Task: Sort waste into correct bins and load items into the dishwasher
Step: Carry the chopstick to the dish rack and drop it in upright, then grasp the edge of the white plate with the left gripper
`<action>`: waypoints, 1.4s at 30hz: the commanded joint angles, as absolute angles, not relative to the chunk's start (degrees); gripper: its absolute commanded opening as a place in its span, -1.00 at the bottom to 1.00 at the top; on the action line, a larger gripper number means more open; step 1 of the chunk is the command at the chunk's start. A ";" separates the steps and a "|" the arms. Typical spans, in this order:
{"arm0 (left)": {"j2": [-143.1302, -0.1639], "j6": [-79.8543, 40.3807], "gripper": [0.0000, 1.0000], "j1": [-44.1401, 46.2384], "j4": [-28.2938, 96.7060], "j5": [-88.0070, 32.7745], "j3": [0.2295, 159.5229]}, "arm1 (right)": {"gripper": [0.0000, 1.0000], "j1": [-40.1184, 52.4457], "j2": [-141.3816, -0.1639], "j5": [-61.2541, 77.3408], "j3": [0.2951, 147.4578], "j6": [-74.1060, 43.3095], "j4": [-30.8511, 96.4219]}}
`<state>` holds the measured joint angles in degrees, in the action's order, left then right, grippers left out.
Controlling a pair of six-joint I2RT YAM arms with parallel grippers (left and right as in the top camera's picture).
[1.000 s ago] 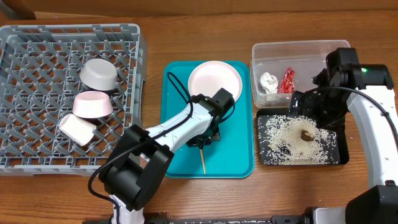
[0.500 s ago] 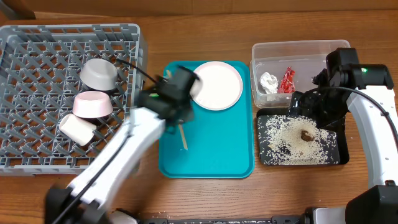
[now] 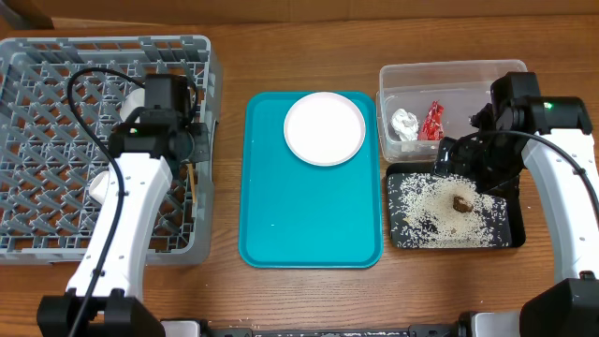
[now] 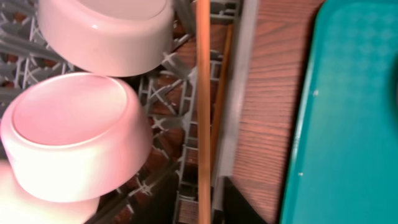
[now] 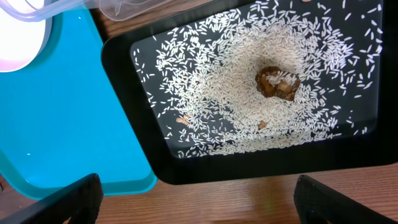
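Swung off the teal tray (image 3: 309, 225), the left fingers (image 4: 242, 204) now let go of the chopsticks (image 4: 203, 112) over the dish rack (image 3: 56, 56) at its right edge, beside its bowl (image 4: 106, 31) and cup (image 4: 74, 137). On the teal tray lies the plate (image 3: 324, 128); the clear tub (image 3: 449, 70) holds tissue (image 3: 404, 124) and wrapper (image 3: 431, 120); the right fingers (image 5: 68, 202) gape wide above the black tray (image 3: 510, 234) with its rice (image 5: 236, 124) and lump (image 5: 277, 84).

Overhead top-down; close downward wrist views; teal tray (image 3: 314, 225) common.

Your grey rack (image 3: 56, 94) holds the pink cup (image 4: 74, 137) and pale bowl (image 4: 106, 31), with the chopsticks (image 4: 203, 112) along its right edge. The white plate (image 3: 324, 128) lies flat on the teal tray (image 3: 309, 225). Red wrapper (image 3: 431, 121) and tissue (image 3: 404, 124) sit in the clear tub (image 3: 449, 73); rice (image 3: 426, 211) and a brown lump (image 3: 460, 200) lie in the black tray (image 3: 513, 236).
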<state>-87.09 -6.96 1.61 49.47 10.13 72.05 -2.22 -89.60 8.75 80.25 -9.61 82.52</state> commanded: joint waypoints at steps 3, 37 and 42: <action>-87.99 -1.93 0.27 1.41 48.99 6.42 72.66 | 1.00 -2.33 -88.07 8.60 80.73 -9.82 82.37; -113.95 8.56 0.45 33.89 31.70 -2.37 72.86 | 1.00 -2.33 -88.07 3.03 80.73 -18.63 82.85; -113.49 6.15 -0.35 33.89 36.45 -2.42 72.93 | 1.00 -2.33 -88.07 3.03 80.75 -18.44 82.85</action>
